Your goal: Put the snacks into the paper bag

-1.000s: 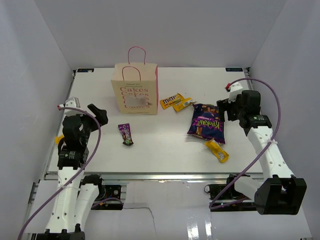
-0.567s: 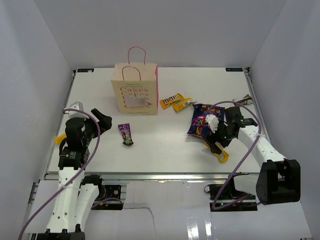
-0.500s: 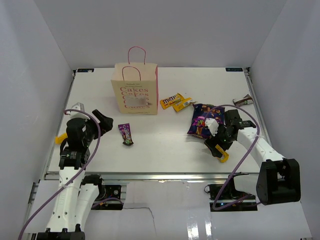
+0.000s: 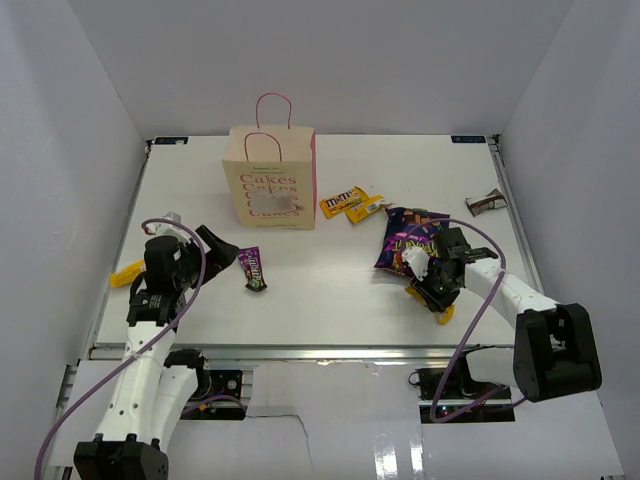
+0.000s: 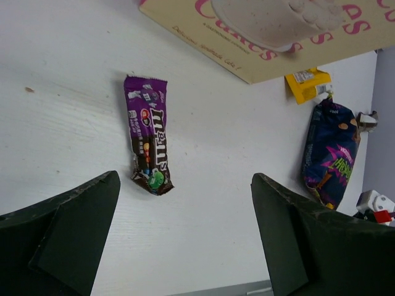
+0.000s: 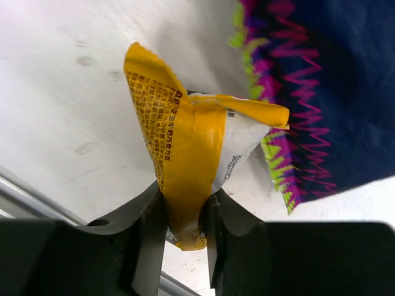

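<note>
Paper bag (image 4: 270, 190) upright at the far middle of the white tabletop (image 4: 330, 300): cream front with repeated "Cakes" lettering toward the arms, pink panel on its right side, thin pink loop handles standing up. In the left wrist view, only its lower front edge at the top of the picture (image 5: 259, 37).

Purple chip bag (image 4: 408, 235) flat on the tabletop, right of the middle and well apart from the paper bag, glossy, green and pink lettering on top; near end just beside the right fingers (image 4: 435, 290). In the right wrist view, filling the upper right corner (image 6: 345, 92).

Right fingers (image 6: 151, 228) clamped together on a yellow-orange packet (image 6: 185, 154), folded and crumpled between them, one end poking out toward the near edge (image 4: 447, 314). Lifted or touching the tabletop: cannot tell.

Left fingers (image 4: 218, 243) spread wide, gripping nothing, well above the left part of the tabletop, one on each side of the wrist picture (image 5: 92, 203).

Dark purple packet (image 4: 253, 268) flat and lengthwise just ahead of the left fingers, near the paper bag's left corner, clear of both fingers (image 5: 148, 139).

Two more yellow-orange packets (image 4: 340, 203) flat side by side just right of the paper bag.

Small brown packet (image 4: 486, 203) alone near the right edge.
</note>
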### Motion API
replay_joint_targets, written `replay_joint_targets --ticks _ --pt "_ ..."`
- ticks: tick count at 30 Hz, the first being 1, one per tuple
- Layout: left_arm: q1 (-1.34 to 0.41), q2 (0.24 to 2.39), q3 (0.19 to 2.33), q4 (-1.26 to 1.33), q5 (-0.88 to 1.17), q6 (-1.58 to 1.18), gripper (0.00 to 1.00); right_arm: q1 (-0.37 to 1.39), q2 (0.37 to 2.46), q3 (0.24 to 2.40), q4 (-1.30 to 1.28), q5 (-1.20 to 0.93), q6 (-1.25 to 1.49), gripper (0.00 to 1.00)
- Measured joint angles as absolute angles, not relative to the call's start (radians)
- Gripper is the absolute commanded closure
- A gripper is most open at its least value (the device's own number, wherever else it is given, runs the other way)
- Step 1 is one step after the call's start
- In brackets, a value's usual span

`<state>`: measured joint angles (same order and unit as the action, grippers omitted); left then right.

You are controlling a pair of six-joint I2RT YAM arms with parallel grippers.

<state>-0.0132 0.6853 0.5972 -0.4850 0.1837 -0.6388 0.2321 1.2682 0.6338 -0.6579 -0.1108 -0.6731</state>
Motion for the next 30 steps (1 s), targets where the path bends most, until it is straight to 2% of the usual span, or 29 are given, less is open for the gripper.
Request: replay_joint_targets --ticks 6,10,15,17,23,30 --pt "-0.013 0.737 0.536 -0.431 0.301 -0.684 0.02 0.234 1.163 0.708 -0.797 -0.376 -0.827 0.74" --pt "-0.021 0.778 0.524 -0.418 0.34 -0.702 0.02 0.281 1.153 0.874 -0.836 -0.527 -0.862 0.76" --pt "-0.101 0.854 0.509 -0.408 0.335 -0.733 0.02 0.389 1.341 1.259 -0.71 -0.587 -0.722 0.78" --pt "-0.154 0.879 0.505 -0.408 0.31 -0.744 0.02 0.436 1.444 1.426 -0.593 -0.583 -0.633 0.8" --pt "-0.3 0.975 0.504 -0.413 0.185 -0.782 0.04 0.56 1.794 1.933 -0.375 -0.511 -0.39 0.79" --pt "-0.331 1.011 0.533 -0.457 0.041 -0.786 0.05 0.631 2.008 2.107 -0.205 -0.371 -0.257 0.73"
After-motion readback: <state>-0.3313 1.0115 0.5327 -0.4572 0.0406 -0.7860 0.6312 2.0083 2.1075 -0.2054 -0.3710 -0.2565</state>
